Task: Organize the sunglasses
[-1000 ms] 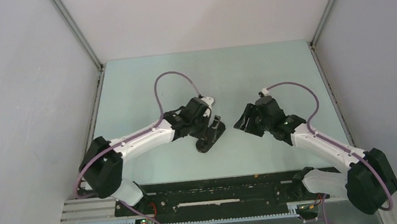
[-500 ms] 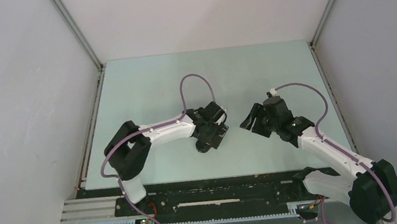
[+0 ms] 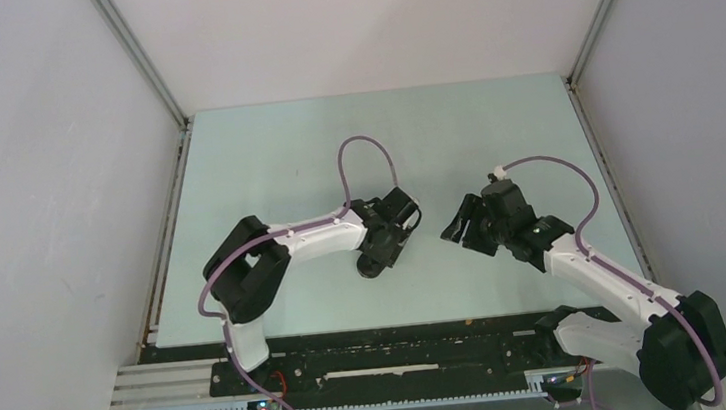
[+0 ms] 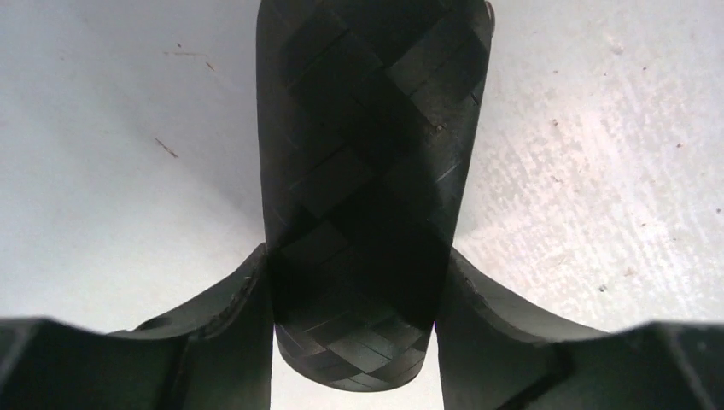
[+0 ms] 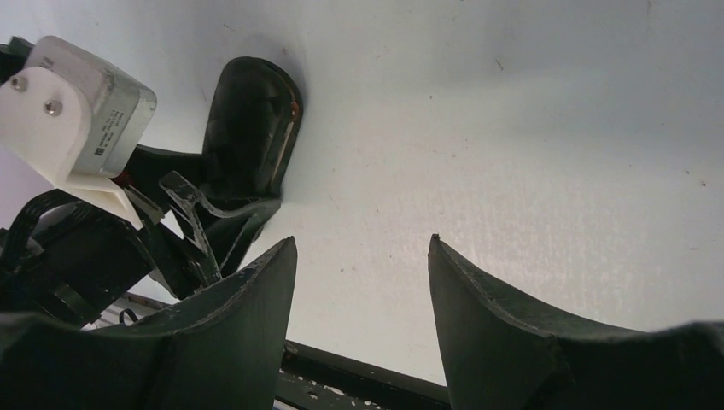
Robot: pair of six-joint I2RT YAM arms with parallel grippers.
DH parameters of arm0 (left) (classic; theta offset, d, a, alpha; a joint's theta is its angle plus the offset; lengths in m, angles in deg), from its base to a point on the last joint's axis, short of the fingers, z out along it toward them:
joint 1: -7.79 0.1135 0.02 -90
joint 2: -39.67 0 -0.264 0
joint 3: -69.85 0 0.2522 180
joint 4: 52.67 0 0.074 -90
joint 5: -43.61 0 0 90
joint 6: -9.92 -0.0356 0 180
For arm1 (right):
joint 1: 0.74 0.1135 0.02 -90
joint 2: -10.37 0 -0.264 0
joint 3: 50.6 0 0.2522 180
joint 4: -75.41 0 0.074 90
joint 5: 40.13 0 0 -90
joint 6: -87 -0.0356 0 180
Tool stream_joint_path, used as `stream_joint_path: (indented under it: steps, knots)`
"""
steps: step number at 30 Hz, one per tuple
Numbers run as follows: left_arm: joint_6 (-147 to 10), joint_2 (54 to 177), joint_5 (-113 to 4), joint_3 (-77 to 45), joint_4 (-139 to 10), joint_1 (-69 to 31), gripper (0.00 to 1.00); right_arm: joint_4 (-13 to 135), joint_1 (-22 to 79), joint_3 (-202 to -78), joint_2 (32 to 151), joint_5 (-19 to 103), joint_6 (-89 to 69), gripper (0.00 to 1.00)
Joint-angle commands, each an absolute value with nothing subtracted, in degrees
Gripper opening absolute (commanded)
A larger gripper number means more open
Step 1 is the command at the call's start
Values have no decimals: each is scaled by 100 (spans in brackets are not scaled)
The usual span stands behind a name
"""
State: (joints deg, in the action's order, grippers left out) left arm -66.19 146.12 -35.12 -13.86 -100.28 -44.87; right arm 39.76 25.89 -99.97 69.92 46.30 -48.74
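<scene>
The left end effector (image 3: 383,250) is closed on a black checker-textured case (image 3: 373,264). In the left wrist view, its two fingers (image 4: 248,316) press against the long sides of the case (image 4: 367,128) near one rounded end. The case lies on the table (image 3: 284,152), about midway between the left and right edges and nearer the near edge than the far one. From the right wrist, the case (image 5: 252,128) looks shut or almost shut, with only a thin tan line showing along its seam. The sunglasses cannot be seen in any view, so I cannot tell where they are.

The right end effector (image 3: 454,228) is off the table, to the right of the case and apart from it. Its jaws are spread wide and hold nothing, with bare table between the fingers (image 5: 256,325).
</scene>
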Motion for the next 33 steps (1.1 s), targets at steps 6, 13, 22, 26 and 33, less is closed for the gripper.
stream_joint_path:
  steps: [6, 13, 22, 26, 33]
  knots:
    - [-6297, 14555, -3137, -1625, -9923, -4563, 58, 4039, 2528, -9951, 6821, 4618, -4833, 66]
    - [-6044, 13845, -2986, -1653, -10096, -4575, 99, 4020, 2525, -9949, 6784, 4610, -4827, 66]
    - [-5514, 12731, -3037, -1074, -9694, -4537, 61, 4059, 2532, -9950, 6805, 4594, -4853, 66]
    - [-5364, 12875, -3317, -775, -9398, -4374, 42, 4089, 2528, -9951, 6843, 4549, -4853, 66]
    - [-5225, 13518, -3945, -349, -8713, -4313, 35, 4038, 2528, -9949, 6829, 4592, -4844, 66]
